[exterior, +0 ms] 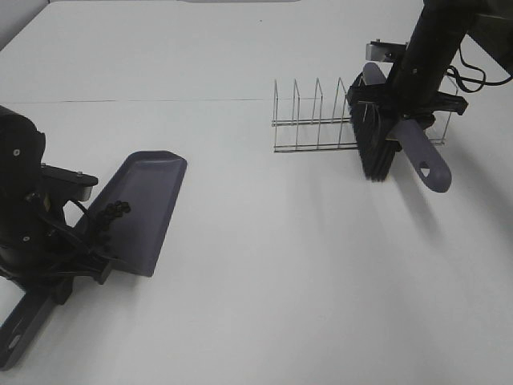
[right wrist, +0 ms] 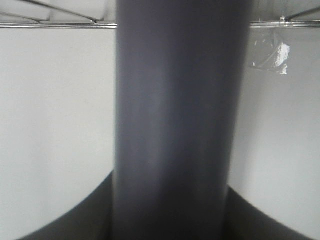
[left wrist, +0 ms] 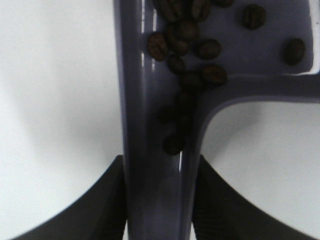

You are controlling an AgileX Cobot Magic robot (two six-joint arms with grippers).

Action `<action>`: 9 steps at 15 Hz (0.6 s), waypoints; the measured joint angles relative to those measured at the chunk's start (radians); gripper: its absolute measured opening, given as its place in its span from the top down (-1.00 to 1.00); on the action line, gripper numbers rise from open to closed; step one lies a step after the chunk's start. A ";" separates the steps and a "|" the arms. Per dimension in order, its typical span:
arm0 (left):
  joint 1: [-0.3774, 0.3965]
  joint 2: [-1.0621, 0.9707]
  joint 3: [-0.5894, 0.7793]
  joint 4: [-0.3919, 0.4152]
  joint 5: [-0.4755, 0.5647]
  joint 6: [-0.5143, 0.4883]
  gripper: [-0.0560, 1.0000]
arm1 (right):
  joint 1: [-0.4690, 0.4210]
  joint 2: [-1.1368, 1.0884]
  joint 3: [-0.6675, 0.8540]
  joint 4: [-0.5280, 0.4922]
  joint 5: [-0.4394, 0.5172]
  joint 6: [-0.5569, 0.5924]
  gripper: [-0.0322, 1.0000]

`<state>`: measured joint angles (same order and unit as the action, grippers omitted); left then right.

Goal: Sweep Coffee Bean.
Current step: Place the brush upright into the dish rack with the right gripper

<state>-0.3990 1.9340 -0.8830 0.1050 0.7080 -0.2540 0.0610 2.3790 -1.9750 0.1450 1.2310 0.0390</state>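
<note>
Fingers [left wrist: 90,215] of left gripper [exterior: 72,269], near left: closed tight on both sides of the handle of the purple dustpan [exterior: 148,196]. Coffee bean [exterior: 112,212] cluster inside the pan, at its handle end, with some beans lying in the handle channel. Farther, over the white table [exterior: 264,289], at far right: fingers [right wrist: 55,225] of right gripper [exterior: 393,108] closed on the brush [exterior: 377,152], bristles pointing down, at the right end of the wire rack [exterior: 313,120].
</note>
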 joint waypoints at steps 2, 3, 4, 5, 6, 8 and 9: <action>0.000 0.000 0.000 -0.003 0.001 -0.001 0.31 | 0.000 0.001 0.000 0.000 0.000 0.000 0.38; 0.000 0.000 0.000 -0.004 0.002 -0.001 0.31 | 0.000 0.001 0.000 0.001 0.000 0.000 0.37; 0.000 0.000 0.000 -0.006 0.002 -0.001 0.31 | 0.000 0.001 0.000 0.004 -0.001 0.000 0.23; 0.000 0.000 0.000 -0.010 0.003 -0.001 0.31 | 0.000 0.001 0.000 0.013 -0.003 0.000 0.03; 0.000 0.000 0.000 -0.016 0.004 -0.001 0.31 | 0.000 0.001 0.000 0.026 -0.003 0.000 -0.10; 0.000 0.000 0.000 -0.035 0.004 -0.001 0.31 | 0.000 -0.003 -0.006 0.033 -0.002 0.000 -0.19; 0.000 0.000 0.000 -0.049 0.004 -0.001 0.31 | 0.000 -0.012 -0.014 0.032 -0.004 0.000 -0.21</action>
<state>-0.3990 1.9340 -0.8830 0.0560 0.7120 -0.2550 0.0610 2.3670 -1.9890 0.1770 1.2270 0.0390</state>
